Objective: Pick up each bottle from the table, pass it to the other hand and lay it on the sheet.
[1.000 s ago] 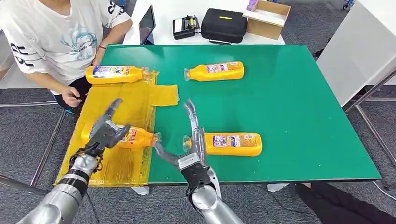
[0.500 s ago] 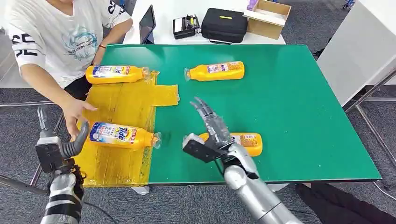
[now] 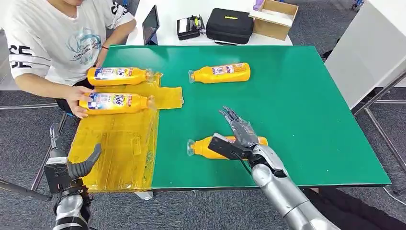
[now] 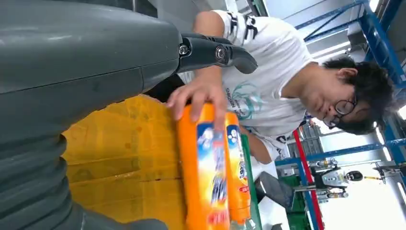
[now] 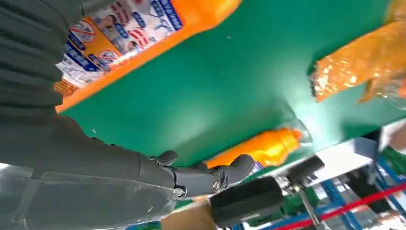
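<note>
Bottle [image 3: 225, 145] lies at six o'clock on the table [image 3: 306, 105], beneath the spread, empty right hand [image 3: 237, 136]. Better to wrap its middle before lifting. Left hand [image 3: 72, 167], empty, waits beside the sheet [image 3: 119, 148].

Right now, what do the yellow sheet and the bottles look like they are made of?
The yellow sheet looks like thin glossy plastic film: it wrinkles, folds and catches glare. The near bottle by the right hand looks like smooth orange plastic with a printed label and a clear cap; the far bottle looks the same. That is judged by look alone.
</note>
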Robot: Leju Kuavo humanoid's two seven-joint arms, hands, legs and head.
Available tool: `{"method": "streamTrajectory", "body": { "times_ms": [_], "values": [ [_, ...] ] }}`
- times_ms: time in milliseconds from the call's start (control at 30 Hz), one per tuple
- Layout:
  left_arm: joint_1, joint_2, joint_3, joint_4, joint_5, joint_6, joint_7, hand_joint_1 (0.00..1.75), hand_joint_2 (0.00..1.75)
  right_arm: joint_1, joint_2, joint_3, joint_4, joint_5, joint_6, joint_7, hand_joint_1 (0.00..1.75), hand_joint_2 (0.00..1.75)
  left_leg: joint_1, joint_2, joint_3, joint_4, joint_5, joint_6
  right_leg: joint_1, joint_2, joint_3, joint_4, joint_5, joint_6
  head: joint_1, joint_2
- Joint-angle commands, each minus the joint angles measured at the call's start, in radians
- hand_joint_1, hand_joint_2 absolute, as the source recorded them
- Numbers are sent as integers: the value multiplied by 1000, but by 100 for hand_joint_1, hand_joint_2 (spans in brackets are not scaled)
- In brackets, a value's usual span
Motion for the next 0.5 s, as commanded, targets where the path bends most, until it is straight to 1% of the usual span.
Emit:
{"method": "streamTrajectory", "body": {
  "times_ms": [33,67,133,333,367,400,500],
  "values": [
    [-62,-5,-45,128,-46,-1,10,0,175,-51,-4,76,166,-33,42,-11,0,175,0,1,5,-1,-1,1,1,-1,6,-1,-1,-3,0,0],
    [-71,-8,-51,146,-45,-2,10,0,175,-60,5,95,194,-28,44,-17,0,175,0,0,2,-1,0,0,0,-1,2,-1,0,-2,0,0],
    [-80,-10,-63,159,-50,13,-3,0,175,-85,8,135,230,-26,50,-20,0,175,0,1,4,-1,-1,0,1,-1,5,-2,-1,-3,0,0],
    [-105,-4,-73,189,-41,5,5,0,175,-163,-27,199,259,-53,133,-46,0,175,0,2,3,0,-1,0,0,1,3,0,0,-3,0,0],
    [-105,-5,-72,191,-40,6,5,0,175,-167,-28,200,260,-54,135,-46,0,175,0,3,4,0,-2,0,1,1,4,0,-1,-3,0,0],
    [-105,-5,-72,191,-40,6,5,0,175,-167,-28,200,260,-54,135,-46,0,175,-1,1,1,0,0,0,0,0,1,0,0,-1,0,0],
    [-105,-5,-72,191,-40,6,5,0,175,-167,-28,200,260,-54,135,-46,0,175,0,3,5,0,-2,1,1,1,5,-1,-1,-3,0,0]
  ]
}}
